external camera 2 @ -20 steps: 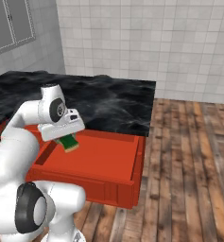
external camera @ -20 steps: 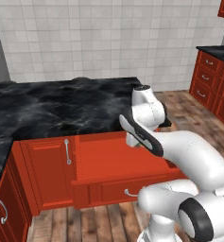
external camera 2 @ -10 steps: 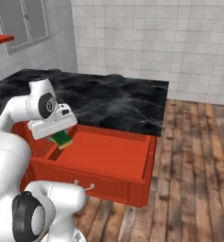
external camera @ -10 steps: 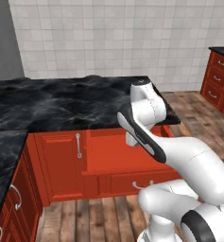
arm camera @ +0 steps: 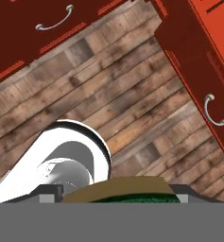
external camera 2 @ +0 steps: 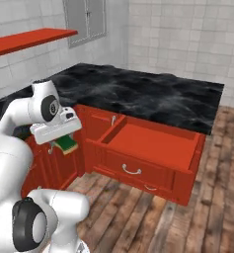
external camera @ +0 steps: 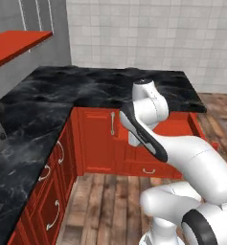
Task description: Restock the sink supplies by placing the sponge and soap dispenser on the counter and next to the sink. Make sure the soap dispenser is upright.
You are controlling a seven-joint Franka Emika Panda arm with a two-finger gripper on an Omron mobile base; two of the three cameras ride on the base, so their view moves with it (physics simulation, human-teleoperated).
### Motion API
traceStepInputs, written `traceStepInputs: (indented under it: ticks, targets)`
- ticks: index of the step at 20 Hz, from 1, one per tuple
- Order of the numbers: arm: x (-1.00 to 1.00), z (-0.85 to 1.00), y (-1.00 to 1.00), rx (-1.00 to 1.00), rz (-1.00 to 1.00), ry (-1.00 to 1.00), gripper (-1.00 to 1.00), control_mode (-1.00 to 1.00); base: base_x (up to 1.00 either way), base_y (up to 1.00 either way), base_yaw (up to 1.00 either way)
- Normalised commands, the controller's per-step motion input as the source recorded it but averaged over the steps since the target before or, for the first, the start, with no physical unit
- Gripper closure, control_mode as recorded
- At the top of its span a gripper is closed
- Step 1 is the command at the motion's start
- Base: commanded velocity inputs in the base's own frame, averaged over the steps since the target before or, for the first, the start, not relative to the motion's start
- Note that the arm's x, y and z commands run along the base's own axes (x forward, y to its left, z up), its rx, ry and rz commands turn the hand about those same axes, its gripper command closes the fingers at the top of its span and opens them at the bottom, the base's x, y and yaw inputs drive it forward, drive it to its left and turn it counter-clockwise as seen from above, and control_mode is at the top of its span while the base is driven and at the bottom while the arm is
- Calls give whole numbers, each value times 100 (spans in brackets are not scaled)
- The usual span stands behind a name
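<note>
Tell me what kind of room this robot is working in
It looks like a rendered kitchen: a black marble worktop wraps a corner over red cabinets, an open red drawer juts out, walls are tiled, the floor is wood plank. The claw carries a yellow and green sponge.

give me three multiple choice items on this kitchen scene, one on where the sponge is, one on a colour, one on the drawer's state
1. Where is the sponge?
A. in the gripper
B. on the floor
C. in the drawer

2. What colour are the cabinets?
A. white
B. red
C. blue

3. What state is the drawer in?
A. shut
B. pulled open
C. taken out and on the floor

Answers:
1 A: the sponge sits between the fingers of the gripper, above the floor.
2 B: the cabinets under the black counter are red.
3 B: the drawer juts out from the cabinets with its inside bare.
</note>
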Motion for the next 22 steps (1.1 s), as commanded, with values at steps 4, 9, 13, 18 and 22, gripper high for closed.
traceStepInputs:
  ticks: [4, 9, 13, 18, 22]
  targets:
    - [0, 0, 0, 0, 0, 0, 100, 100, -56, 48, 49]
    - [0, 0, 0, 0, 0, 0, 100, 100, -2, 66, 54]
    - [0, 0, 0, 0, 0, 0, 100, 100, 67, 33, 52]
    - [0, 0, 0, 0, 0, 0, 100, 100, 30, 9, 44]
    - [0, 0, 0, 0, 0, 0, 100, 100, 40, 0, 41]
